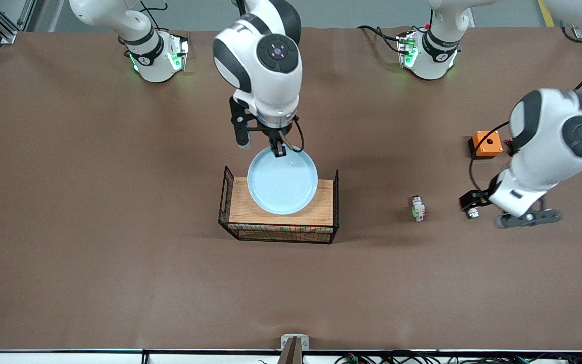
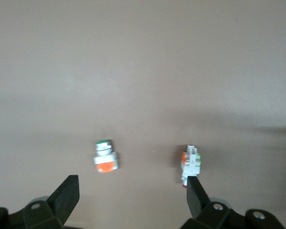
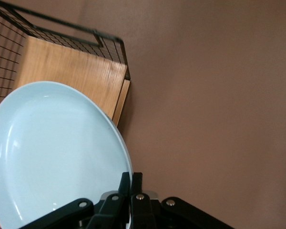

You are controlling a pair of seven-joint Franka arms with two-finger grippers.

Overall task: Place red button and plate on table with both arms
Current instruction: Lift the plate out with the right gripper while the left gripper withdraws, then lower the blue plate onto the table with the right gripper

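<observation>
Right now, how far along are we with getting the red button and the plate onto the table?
Done, it seems: the red button lies on the table, free of the left gripper, which hangs open over the table near it. In hand: the right gripper is shut on the rim of the plate, over the wooden-topped basket. Left: setting the plate on the bare table and letting go.

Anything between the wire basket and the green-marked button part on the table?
No. Front view shows only bare brown table between the wire basket and the green-marked button part.
</observation>
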